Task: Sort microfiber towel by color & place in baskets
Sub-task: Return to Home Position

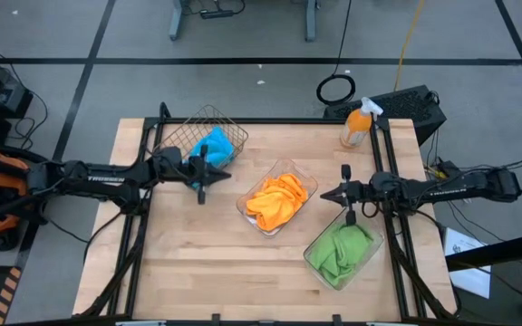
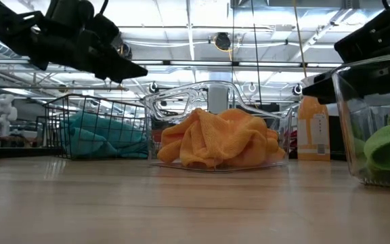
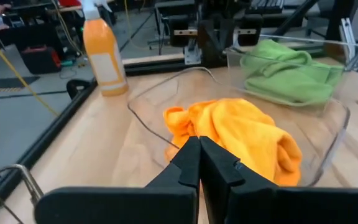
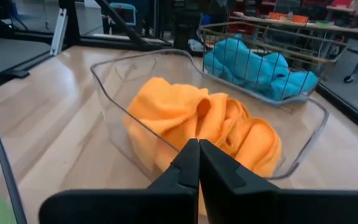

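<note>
Blue towels (image 1: 214,143) lie in the dark wire basket (image 1: 190,127) at the far left. Orange towels (image 1: 275,201) fill the clear middle tray (image 1: 304,177). Green towels (image 1: 341,249) lie in the clear tray (image 1: 370,256) at the near right. My left gripper (image 1: 232,177) is shut and empty, pointing level at the middle tray from the table's left, beside the wire basket. My right gripper (image 1: 323,195) is shut and empty, pointing level at the same tray from the table's right, above the green tray's far end.
An orange spray bottle (image 1: 356,124) with a white nozzle stands at the far right corner. Bare wood lies along the near edge and at the near left (image 1: 188,263). Black frame rails run along the table's sides.
</note>
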